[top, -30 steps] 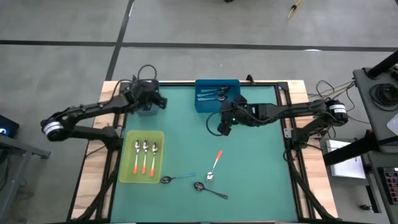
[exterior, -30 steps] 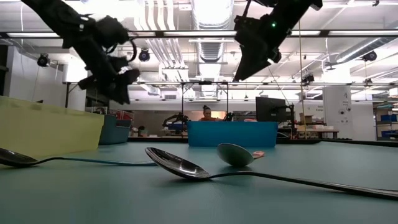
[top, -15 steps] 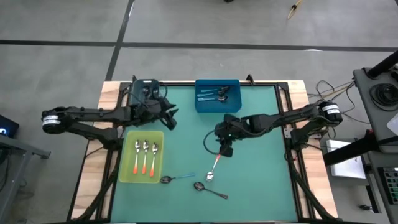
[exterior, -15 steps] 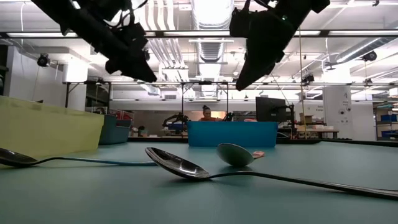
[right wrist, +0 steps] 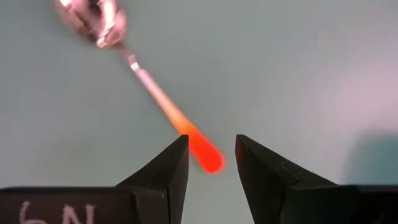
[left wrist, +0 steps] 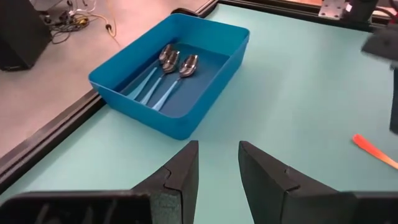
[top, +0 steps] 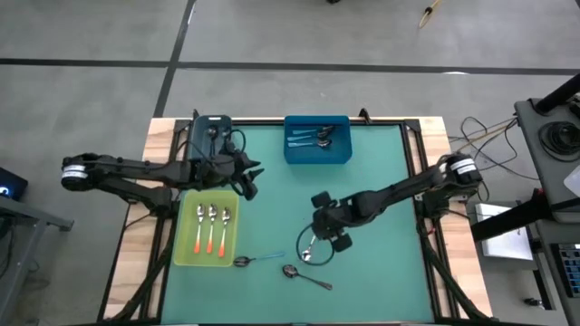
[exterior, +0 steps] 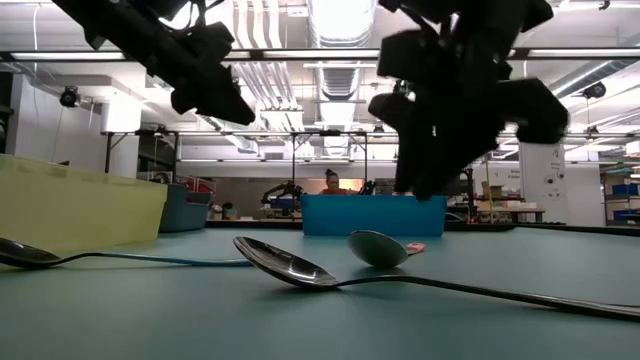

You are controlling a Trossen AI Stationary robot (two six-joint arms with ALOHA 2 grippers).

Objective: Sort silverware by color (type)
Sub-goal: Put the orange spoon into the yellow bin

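**Operator:** Spoons first. An orange-handled spoon (right wrist: 155,93) lies on the green mat (top: 381,181) under my right gripper (top: 324,237). From the wrist I see its orange tip just ahead of the gap between the two fingers (right wrist: 163,171). They are spread and touch nothing. The bowl end is blurred.

**Observer:** And from above?

**Operator:** From above, the gripper covers most of that spoon; only its bowel end pokes out near the front. Beside it lie a blue-handled spoon (top: 256,260) and a dark metal spoon (top: 306,276), both loose on the mat.

**Observer:** What is already sorted?

**Operator:** Three orange-handled ones lie side by side in the yellow-green tray (top: 188,254). The blue bin (top: 317,156) at the back holds several blue-handled spoons; I count three from the left wrist, but overhead they blur together.

**Observer:** The left arm?

**Operator:** My left gripper (top: 246,177) hangs above the mat between the tray and the bin, fingers (left wrist: 180,174) apart with a clear gap, holding nothing. A dark container sits behind it at the back edge; I cannot make out its contents.
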